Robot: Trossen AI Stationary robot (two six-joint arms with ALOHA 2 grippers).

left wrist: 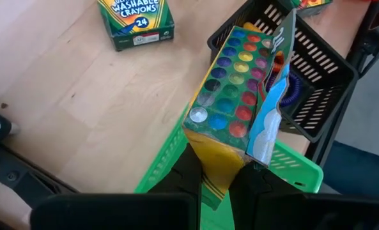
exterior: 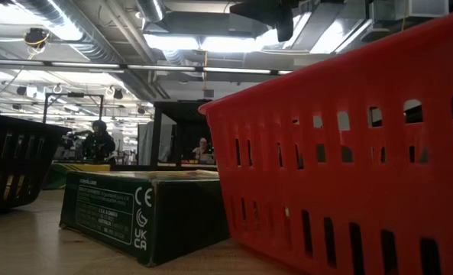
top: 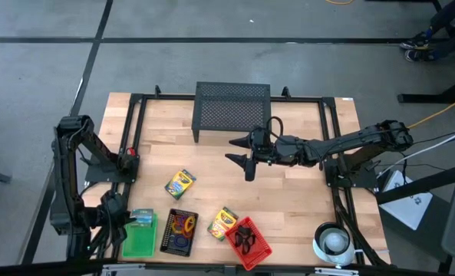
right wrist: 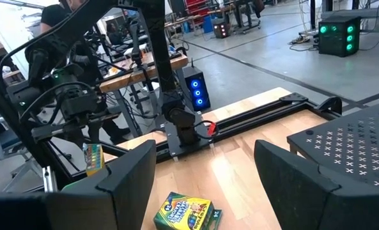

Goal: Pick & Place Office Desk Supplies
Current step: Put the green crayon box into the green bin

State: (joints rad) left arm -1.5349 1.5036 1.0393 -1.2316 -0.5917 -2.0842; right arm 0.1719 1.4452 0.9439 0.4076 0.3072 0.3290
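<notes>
left tool [left wrist: 218, 169]: clenched on a crayon box, one side printed with rows of colour dots, holding it tilted over the green basket [left wrist: 170, 160] at the desk's front-left corner

right tool [top: 248, 153]: fingers spread wide, nothing in them, hanging above the middle of the desk [top: 212, 169] just in front of the black mesh stand [top: 232, 107]

crayon box one [top: 180, 184]: lying flat on bare wood, left of centre, well apart from both tools; the left wrist view reads "washable crayons 24" on it

crayon box two [top: 223, 223]: near the front edge, between the black basket [top: 178, 231] and the red basket [top: 250, 242], touching or almost touching the red one, can't tell which

black basket contents: coloured rings [top: 182, 225], orange and purple that I can make out

red basket contents: small dark clips [top: 245, 239], kind of a clump

white roll [top: 334, 241]: front-right corner, sitting by itself

low view: mostly the red basket wall and the crayon box side, people far back in the room
</notes>
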